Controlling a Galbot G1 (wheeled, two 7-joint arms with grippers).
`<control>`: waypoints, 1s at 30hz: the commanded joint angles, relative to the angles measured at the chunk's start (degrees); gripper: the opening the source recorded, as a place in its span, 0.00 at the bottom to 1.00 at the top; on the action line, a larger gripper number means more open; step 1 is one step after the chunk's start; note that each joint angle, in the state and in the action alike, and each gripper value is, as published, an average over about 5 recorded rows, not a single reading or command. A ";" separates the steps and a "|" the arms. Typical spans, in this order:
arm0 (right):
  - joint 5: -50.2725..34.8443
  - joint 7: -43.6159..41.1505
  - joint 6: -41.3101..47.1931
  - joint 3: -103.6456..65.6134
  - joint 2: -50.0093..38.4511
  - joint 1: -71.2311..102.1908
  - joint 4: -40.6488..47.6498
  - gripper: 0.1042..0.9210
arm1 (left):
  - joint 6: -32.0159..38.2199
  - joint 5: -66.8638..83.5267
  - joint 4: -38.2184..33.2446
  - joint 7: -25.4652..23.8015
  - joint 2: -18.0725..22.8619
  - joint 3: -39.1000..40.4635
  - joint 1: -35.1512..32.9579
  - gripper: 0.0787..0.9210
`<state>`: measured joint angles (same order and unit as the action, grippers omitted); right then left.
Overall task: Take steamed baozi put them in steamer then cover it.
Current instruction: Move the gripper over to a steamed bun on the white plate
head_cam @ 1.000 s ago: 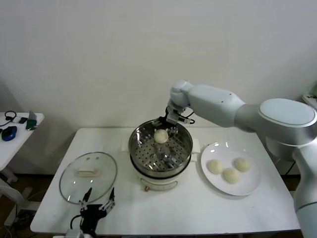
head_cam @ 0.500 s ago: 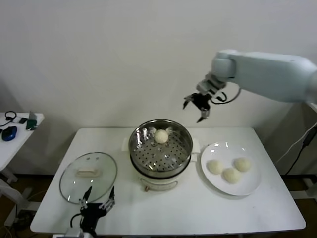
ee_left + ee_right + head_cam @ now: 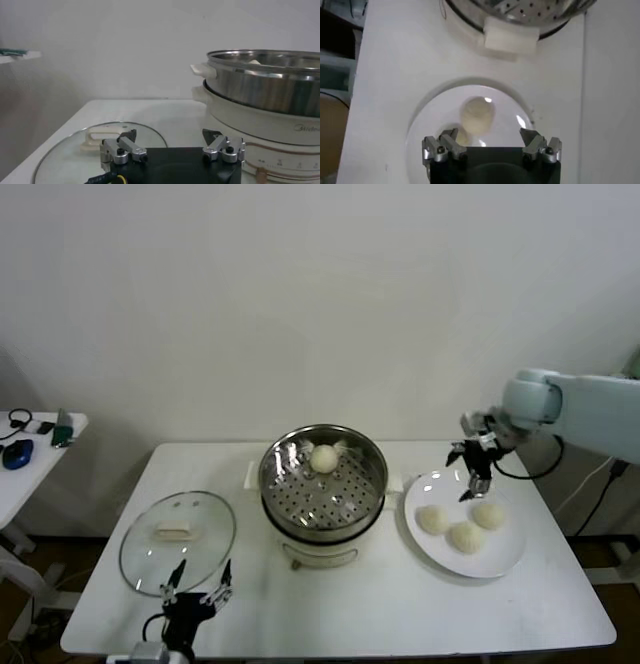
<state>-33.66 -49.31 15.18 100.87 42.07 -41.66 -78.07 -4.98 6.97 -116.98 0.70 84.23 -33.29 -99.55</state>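
The steel steamer stands mid-table with one steamed baozi on its perforated tray. Three more baozi lie on the white plate to the right. My right gripper hangs open and empty just above the plate's far side; its wrist view shows two baozi on the plate ahead of the open fingers. The cover, a clear glass lid, lies flat to the steamer's left. My left gripper is parked open near the table's front edge, beside the lid.
The steamer's cream base rises close to the left gripper. Its side handle points towards the plate. A small side table with odds and ends stands off to the far left.
My right gripper left the baozi in the steamer, rose, swung right and came down over the plate. The left arm has not moved.
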 commanded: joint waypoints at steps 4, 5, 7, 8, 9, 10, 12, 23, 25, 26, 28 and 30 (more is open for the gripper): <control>4.62 2.55 6.83 -11.97 1.88 18.13 5.68 0.88 | 0.21 -0.23 0.37 0.03 0.10 0.01 -0.41 0.88; 5.30 2.67 6.71 -12.64 2.80 19.03 6.67 0.88 | 0.25 -0.24 0.41 0.04 0.11 -0.01 -0.47 0.88; 6.53 2.90 6.50 -13.76 4.58 20.54 8.63 0.88 | 0.34 -0.25 0.48 0.07 0.15 -0.05 -0.58 0.88; 7.18 2.93 6.33 -14.21 5.37 21.16 9.66 0.88 | 0.38 -0.25 0.51 0.09 0.16 -0.08 -0.64 0.88; 7.68 2.96 6.19 -14.56 6.09 21.64 10.58 0.88 | 0.43 -0.24 0.53 0.11 0.17 -0.10 -0.70 0.88; 8.11 2.98 6.10 -14.82 6.75 22.02 11.52 0.88 | 0.49 -0.23 0.55 0.13 0.19 -0.12 -0.78 0.88; 8.73 2.86 5.92 -15.12 7.90 22.58 13.11 0.88 | 0.60 -0.19 0.54 0.18 0.23 -0.15 -0.92 0.88; 10.06 3.10 5.56 -16.87 10.30 24.74 17.48 0.85 | 0.83 -0.06 0.71 0.29 0.28 -0.31 -1.07 0.88; 10.21 3.13 5.42 -17.15 10.44 24.82 17.85 0.80 | 0.80 -0.06 0.65 0.30 0.30 -0.32 -1.03 0.88; 10.24 3.03 5.37 -17.21 10.44 24.78 17.91 0.78 | 0.80 -0.06 0.60 0.30 0.32 -0.32 -1.04 0.88; 10.28 2.62 5.35 -17.07 10.28 24.50 17.61 0.74 | 0.81 -0.05 0.49 0.32 0.33 -0.35 -1.11 0.88; 10.21 2.19 5.34 -16.89 10.01 24.06 17.14 0.71 | 0.83 -0.03 0.39 0.34 0.32 -0.38 -1.19 0.88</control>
<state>-24.46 -46.97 20.18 85.30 50.98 -19.33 -62.98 -4.15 6.92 -116.50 1.01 84.53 -33.66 -100.71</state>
